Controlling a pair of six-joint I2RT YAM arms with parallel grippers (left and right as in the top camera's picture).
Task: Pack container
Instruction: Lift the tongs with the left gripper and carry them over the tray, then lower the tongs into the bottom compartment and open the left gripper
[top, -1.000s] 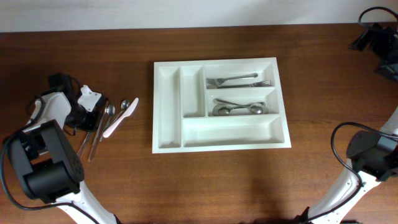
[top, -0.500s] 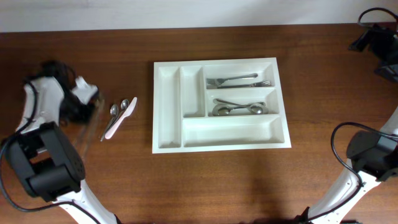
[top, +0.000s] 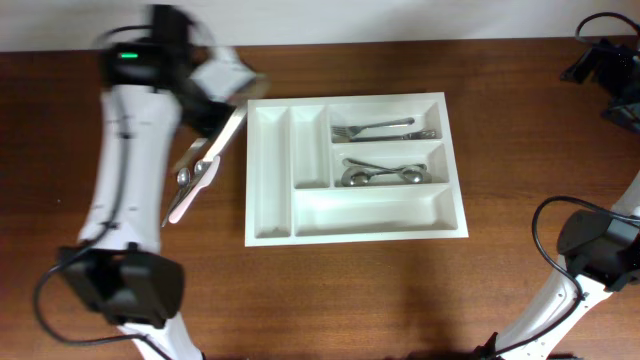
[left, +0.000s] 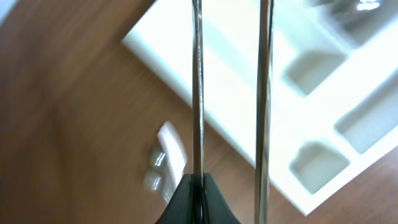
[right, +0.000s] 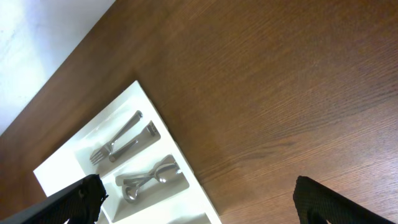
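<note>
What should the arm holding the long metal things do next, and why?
Probably carry the left gripper rightward over the container and line its two long metal pieces up with an empty narrow compartment; they hang just outside the left rim now.

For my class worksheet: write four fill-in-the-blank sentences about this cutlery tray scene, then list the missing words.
1. The white tray has ____ compartments.
2. Forks and spoons occupy two; the other ____ are empty.
3. The left gripper carries ____ long metal pieces.
4. The right gripper, holding nothing, has its jaws ____.
Missing words: five; three; two; open.
</note>
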